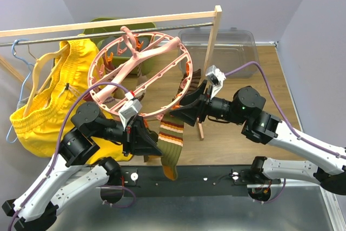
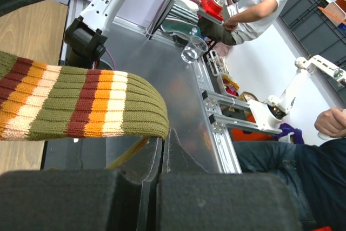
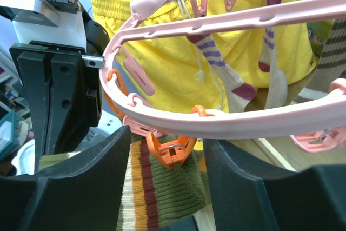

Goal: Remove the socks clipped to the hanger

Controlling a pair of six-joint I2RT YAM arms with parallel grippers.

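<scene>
The left arm reaches up from the lower left. The left gripper (image 1: 155, 145) is clenched, tips at the striped sock (image 1: 172, 142); whether it pinches it is unclear. The right arm stretches in from the right. The right gripper (image 1: 181, 109) is spread around an orange clip (image 3: 170, 150) on the hanger (image 1: 120, 77), centre frame.

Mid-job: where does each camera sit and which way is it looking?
Top external: above and behind the bases, looking down at the round pink plastic clip hanger; both arms, left pincer and right pincer show.
Left wrist: on the left arm, looking along its shut pincer past the olive, brown and orange striped knitted sock.
Right wrist: on the right arm, facing the small orange plastic clip between its open fingers.
All three share that sock.
</scene>
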